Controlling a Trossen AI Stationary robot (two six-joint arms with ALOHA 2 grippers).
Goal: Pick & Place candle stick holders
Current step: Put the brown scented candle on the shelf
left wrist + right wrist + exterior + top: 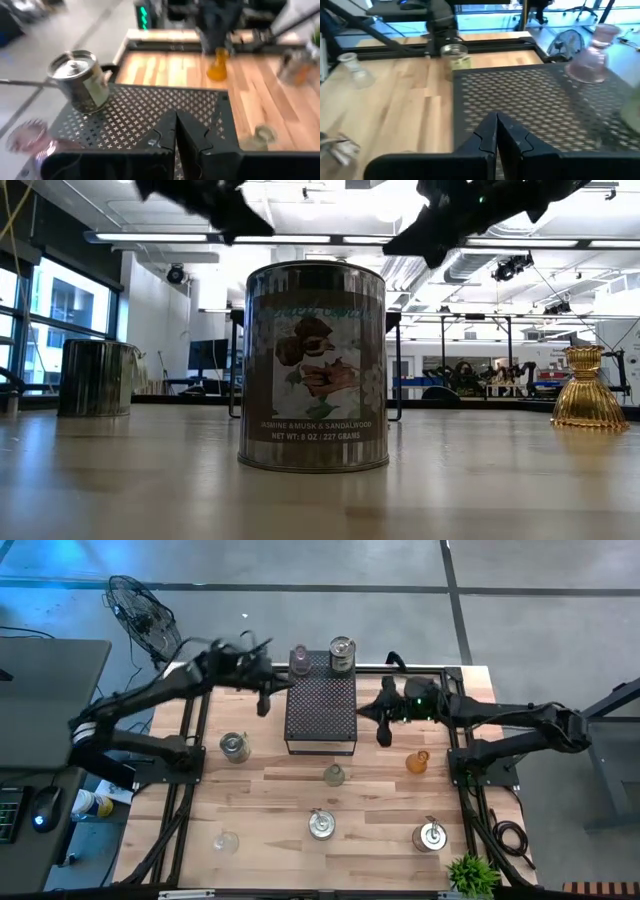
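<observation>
With both arms hanging near the black perforated box (321, 712), neither is carrying anything: the left gripper (264, 698) is hovering at the box's left edge and the right gripper (384, 727) at its right edge, and each wrist view is showing its own fingers pressed together with nothing between them. Two holders are already sitting on the box top at its far end, the pinkish glass holder (300, 660) and a silvery lidded tin (342, 654), so the box looks like the drop spot. Six more are waiting on the wooden table (270, 800): the amber-orange holder (418, 761), flared and ribbed, three shiny metal tins (235, 746) (321, 825) (431, 836), and two clear glass ones (334, 774) (226, 839). My guess is the amber one is getting picked next, being nearest the right gripper.
</observation>
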